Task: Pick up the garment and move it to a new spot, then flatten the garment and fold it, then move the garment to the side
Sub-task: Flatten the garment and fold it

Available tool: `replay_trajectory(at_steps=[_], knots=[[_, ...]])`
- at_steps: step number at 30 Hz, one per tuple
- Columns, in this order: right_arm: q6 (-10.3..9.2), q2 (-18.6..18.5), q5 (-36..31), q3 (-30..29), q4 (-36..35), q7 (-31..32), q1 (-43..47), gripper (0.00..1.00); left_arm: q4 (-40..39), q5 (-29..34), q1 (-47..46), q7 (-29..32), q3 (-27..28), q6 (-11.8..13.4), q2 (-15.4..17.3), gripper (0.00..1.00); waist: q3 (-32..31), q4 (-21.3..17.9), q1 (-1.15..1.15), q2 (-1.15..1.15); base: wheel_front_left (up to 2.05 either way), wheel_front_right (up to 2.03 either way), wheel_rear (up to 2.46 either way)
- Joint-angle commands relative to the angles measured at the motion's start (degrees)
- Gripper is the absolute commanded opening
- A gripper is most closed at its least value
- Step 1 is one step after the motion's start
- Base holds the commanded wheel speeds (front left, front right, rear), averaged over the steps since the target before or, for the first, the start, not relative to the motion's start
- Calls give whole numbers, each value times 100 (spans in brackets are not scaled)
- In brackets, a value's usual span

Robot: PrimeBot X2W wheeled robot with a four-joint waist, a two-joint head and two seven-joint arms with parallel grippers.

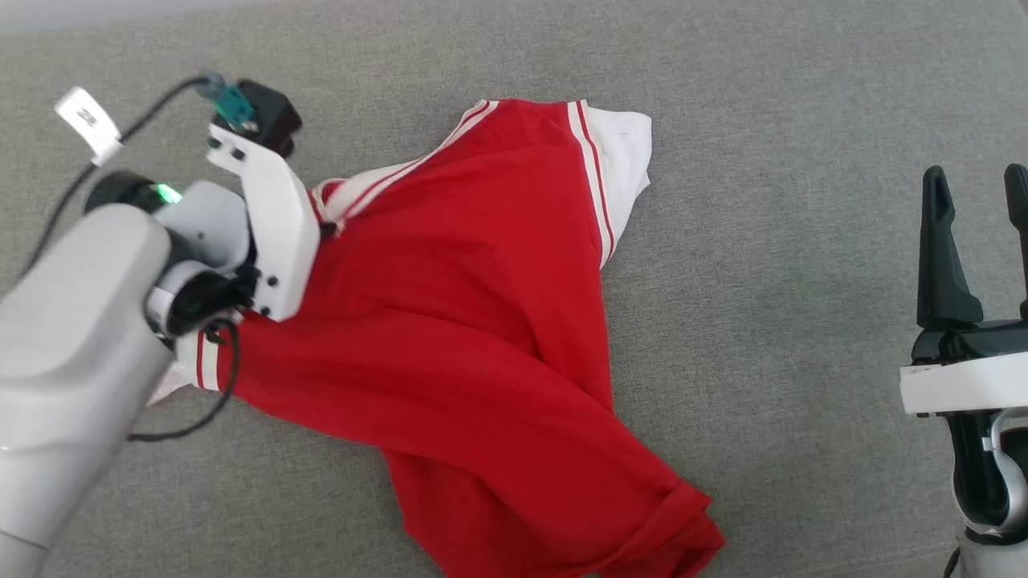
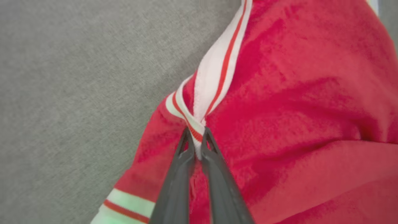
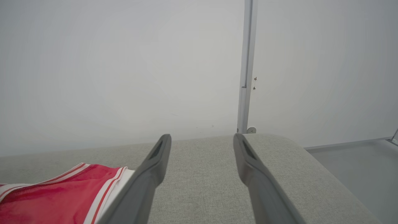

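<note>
When starting at the far left of the head view: a pale left arm (image 1: 72, 321) reaching in from the low corner, with a black cable (image 1: 120, 132), a white tag (image 1: 87, 119) and a small green light (image 1: 167, 193) on it. At its end, the left gripper (image 2: 195, 141), pressed together and pinching the white-and-red neck band (image 2: 214, 71) of the garment (image 1: 466, 321). In the left wrist view, two dark fingers (image 2: 174, 180) side by side, a bit of the band squeezed between the tips.

Next, in the middle: the garment, red and soft, rumpled on the grey cushion (image 1: 803, 321). Not flat, not folded. One white sleeve (image 1: 622, 160) at the far edge, red stripes beside it. Another striped sleeve edge (image 1: 205, 361) low on the left, partly under the left arm. Red hem (image 1: 675, 530) bunched at the near right, running off the bottom of the view.

Far right: the right gripper (image 1: 975, 172), spread wide, holding nothing, well apart from the garment, over bare cushion. In the right wrist view, pointing across the cushion at a pale wall (image 3: 124, 62) with a thin grey pole (image 3: 247, 62). The garment's white sleeve and stripes in the low left corner there. Shiny grey floor (image 3: 357, 161) past the cushion's round end.
</note>
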Motion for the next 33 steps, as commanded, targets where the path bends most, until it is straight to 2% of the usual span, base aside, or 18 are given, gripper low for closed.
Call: replay_trajectory(at_steps=[1,7,11,12,13,14,16,17,18,23,27,31,33], knots=[[-4,4,19,-5,-1,-39,-1,100,-32,130,-145,-64,23,1,87,0,4,-2,0,0,0,0,0],[-4,4,28,76,-18,-20,-73,100,176,545,-484,-208,-22,67,348,0,58,-75,0,0,0,0,0],[-4,-9,46,96,-11,-29,-67,100,353,801,-594,-352,-116,85,405,0,88,-109,0,0,0,0,0],[-4,-11,52,98,-9,-31,-71,100,440,863,-613,-426,-131,108,411,7,99,-120,0,0,0,0,0],[-4,-12,52,101,-7,-32,-74,100,536,893,-626,-477,-151,114,411,8,110,-129,0,0,0,0,0],[-4,-10,50,111,-6,-33,-79,100,625,960,-647,-555,-176,107,408,17,122,-137,0,0,0,0,0],[-4,-2,50,127,3,-31,-94,100,800,982,-668,-754,-170,93,327,67,147,-141,0,0,0,0,0],[-4,0,46,139,10,-32,-106,100,900,962,-666,-841,-159,86,289,78,154,-141,0,0,0,0,0],[-4,3,46,154,15,-33,-120,100,995,930,-665,-902,-143,80,262,100,157,-139,0,0,0,0,0],[-4,-59,62,208,69,-19,-159,100,1249,744,-749,-1215,-45,39,114,100,124,-43,0,0,0,0,0],[-4,-92,44,219,81,30,-141,100,1190,682,-728,-1365,-45,20,124,100,42,90,0,0,0,0,0],[-4,-130,22,181,55,72,-105,100,1024,534,-571,-1302,-31,10,194,100,-36,248,0,0,0,0,0],[-4,-154,18,167,41,103,-102,100,978,433,-484,-1150,-11,103,259,100,-73,324,0,0,0,0,0]])
